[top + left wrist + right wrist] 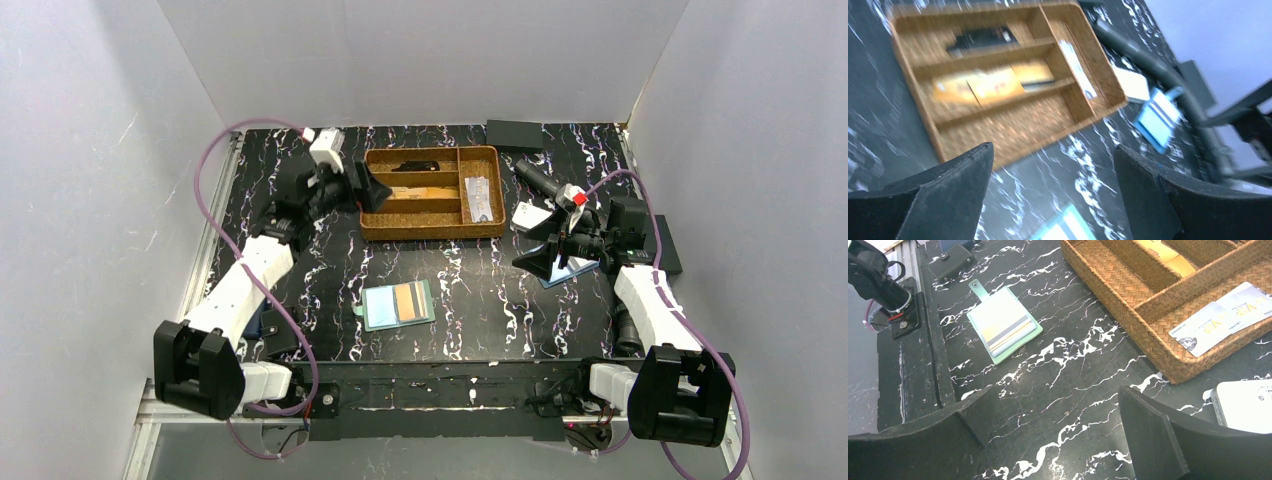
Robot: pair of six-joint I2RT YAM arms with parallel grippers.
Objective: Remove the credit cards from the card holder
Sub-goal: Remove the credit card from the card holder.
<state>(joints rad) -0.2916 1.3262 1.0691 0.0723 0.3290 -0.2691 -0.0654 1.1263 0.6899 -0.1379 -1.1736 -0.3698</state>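
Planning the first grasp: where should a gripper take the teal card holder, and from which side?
Probably the card holder across its shorter width, from straight above: it lies flat on the table with every edge free, and its small tab looks too thin to pinch.

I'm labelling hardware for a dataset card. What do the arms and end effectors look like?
Left arm and right arm: white links, black joints and bases, each trailed by a looping purple cable. Left end effector and right end effector have broad, matte black wedge-shaped fingers.

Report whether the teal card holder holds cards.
Holds cards: an orange-gold card shows through the clear panel of the card holder.
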